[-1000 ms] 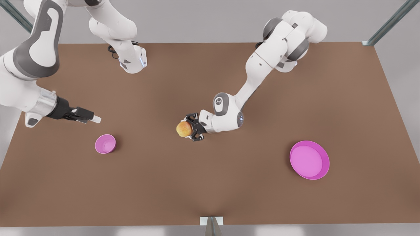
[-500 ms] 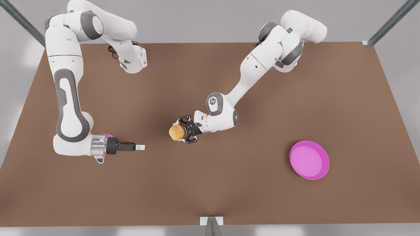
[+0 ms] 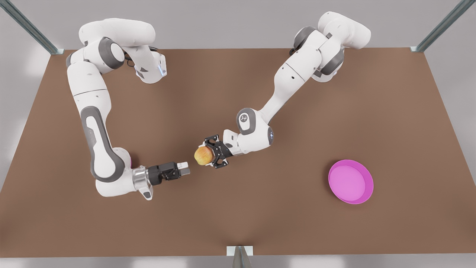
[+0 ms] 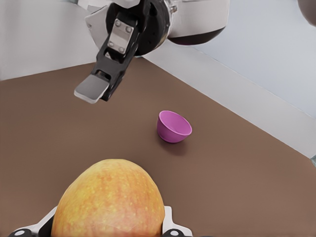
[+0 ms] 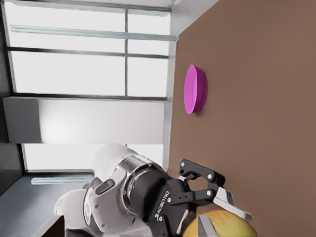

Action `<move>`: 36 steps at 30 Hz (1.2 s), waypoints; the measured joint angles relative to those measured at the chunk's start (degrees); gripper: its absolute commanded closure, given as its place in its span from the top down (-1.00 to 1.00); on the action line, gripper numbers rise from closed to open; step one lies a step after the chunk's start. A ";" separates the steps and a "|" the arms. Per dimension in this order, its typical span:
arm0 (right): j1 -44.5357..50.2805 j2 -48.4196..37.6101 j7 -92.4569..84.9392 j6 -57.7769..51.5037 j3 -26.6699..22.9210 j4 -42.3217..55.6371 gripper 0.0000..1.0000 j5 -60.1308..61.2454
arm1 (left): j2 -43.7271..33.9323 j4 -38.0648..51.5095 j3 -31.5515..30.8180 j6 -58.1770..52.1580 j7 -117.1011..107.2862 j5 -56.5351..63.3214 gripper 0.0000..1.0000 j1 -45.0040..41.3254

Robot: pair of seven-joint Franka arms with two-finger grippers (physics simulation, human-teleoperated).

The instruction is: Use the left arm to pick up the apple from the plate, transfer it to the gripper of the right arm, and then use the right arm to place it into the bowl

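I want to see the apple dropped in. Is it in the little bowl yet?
No, the apple is held in the left claw above the table, and the bowl holds nothing.

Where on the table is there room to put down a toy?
Bare brown tabletop stretches along the near edge, and between the wide pink plate and the round yellow-orange apple. It is crowded mid-table, where left end effector and right end effector meet.
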 measured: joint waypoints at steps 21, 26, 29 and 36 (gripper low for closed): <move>1.57 1.70 -9.26 0.11 -1.83 -4.62 1.00 -2.47 | 0.38 0.36 0.00 0.12 0.11 -0.01 0.35 -0.02; 1.46 1.75 -7.78 0.42 -1.80 -5.27 1.00 -2.52 | 0.49 0.33 0.00 0.08 0.14 -0.01 0.35 -0.01; 1.47 1.75 -6.54 0.68 -1.80 -6.14 1.00 -2.56 | 0.69 0.35 0.00 0.07 0.15 -0.01 0.35 -0.09; 1.99 2.10 -4.32 2.49 -2.05 -7.48 1.00 -2.68 | 0.72 0.33 0.00 0.06 0.19 -0.01 0.35 -0.10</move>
